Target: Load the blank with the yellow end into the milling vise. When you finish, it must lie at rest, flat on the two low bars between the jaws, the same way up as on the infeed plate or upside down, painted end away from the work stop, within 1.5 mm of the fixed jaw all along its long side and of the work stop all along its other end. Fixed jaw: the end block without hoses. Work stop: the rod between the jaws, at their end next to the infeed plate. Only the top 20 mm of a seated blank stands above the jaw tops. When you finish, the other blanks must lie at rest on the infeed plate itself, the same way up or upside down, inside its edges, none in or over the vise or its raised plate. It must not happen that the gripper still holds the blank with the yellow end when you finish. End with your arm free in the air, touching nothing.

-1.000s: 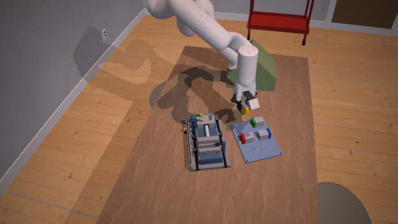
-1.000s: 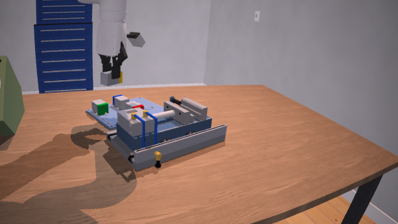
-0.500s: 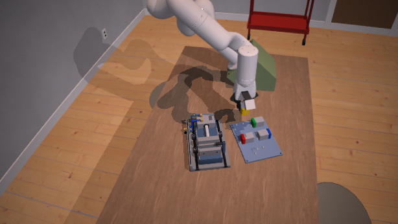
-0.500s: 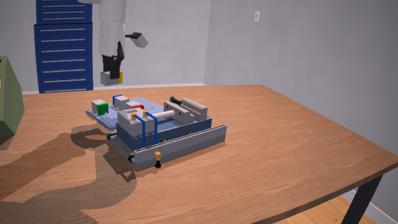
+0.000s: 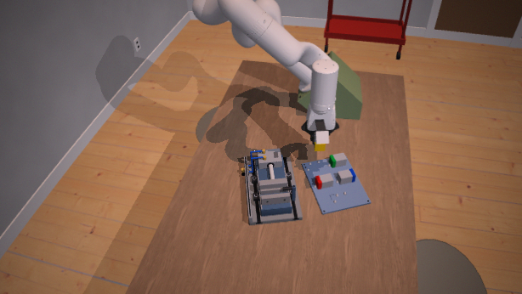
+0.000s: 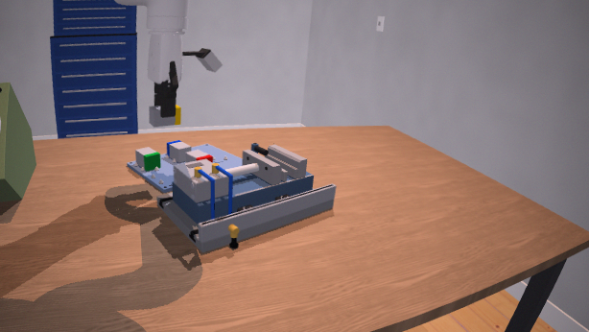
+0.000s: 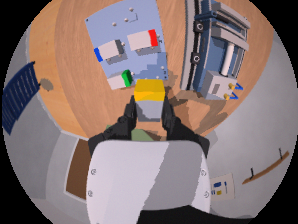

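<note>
The blank with the yellow end [image 5: 320,147] [image 6: 177,115] [image 7: 149,91] is held in the air, level, near the infeed plate's green-blank side. My gripper [image 6: 168,112] [image 7: 149,102] is shut on its grey body, the yellow end sticking out. The vise [image 5: 272,170] [image 6: 249,189] [image 7: 215,60] stands beside the infeed plate [image 5: 348,200] [image 6: 221,154] [image 7: 150,15]. Its fixed jaw [image 5: 276,200] [image 6: 288,160] and the work stop [image 5: 288,189] [image 6: 259,149] show; no blank shows between the jaws. The seating bars are hidden in the top and exterior views.
On the infeed plate lie the green-ended blank [image 5: 338,160] [image 6: 147,158] [image 7: 120,80], the red-ended blank [image 5: 325,181] [image 7: 142,40] and the blue-ended blank [image 5: 345,177] [image 6: 179,152] [image 7: 111,50]. Blue hoses [image 5: 256,152] [image 6: 231,192] rise at the vise's hosed end. A green angular block [image 5: 350,98] [image 6: 14,144] stands behind.
</note>
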Controlling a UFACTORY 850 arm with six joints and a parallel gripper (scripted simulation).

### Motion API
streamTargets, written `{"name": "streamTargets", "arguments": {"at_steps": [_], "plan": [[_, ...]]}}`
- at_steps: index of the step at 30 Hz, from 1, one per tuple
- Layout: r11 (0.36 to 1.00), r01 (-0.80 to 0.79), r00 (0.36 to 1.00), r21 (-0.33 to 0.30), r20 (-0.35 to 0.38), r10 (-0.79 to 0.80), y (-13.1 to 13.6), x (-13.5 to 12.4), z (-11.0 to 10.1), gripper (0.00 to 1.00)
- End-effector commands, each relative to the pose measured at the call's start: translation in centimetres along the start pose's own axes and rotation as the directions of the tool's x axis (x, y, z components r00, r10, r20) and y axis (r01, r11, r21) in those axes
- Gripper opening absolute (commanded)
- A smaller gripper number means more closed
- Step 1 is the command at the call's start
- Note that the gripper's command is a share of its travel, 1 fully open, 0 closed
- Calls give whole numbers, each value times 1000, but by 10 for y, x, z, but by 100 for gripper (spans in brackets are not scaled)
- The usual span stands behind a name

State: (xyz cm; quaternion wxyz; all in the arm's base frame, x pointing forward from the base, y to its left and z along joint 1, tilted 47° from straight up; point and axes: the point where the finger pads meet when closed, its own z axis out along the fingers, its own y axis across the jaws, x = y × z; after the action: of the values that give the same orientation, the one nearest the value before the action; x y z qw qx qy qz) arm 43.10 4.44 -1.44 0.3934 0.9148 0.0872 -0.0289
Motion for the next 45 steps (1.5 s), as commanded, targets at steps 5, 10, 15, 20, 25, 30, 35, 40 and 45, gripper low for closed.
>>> {"name": "streamTargets", "arguments": {"at_steps": [5,10,15,20,25,30,35,40,45], "plan": [[984,-179,984,0,-6,179,0,1,-1,0],[984,-179,984,0,-6,179,0,1,-1,0],[967,-256,967,0,-5,256,0,1,-1,0],[931,-365,931,1,-8,365,0,1,-1,0],[922,-387,922,1,-9,387,0,1,-1,0],[909,-416,909,1,-6,416,0,1,-1,0],[855,-518,855,2,-6,518,0,1,-1,0],[818,-576,818,2,-6,576,0,1,-1,0],[818,-576,818,2,-6,576,0,1,-1,0]]}}
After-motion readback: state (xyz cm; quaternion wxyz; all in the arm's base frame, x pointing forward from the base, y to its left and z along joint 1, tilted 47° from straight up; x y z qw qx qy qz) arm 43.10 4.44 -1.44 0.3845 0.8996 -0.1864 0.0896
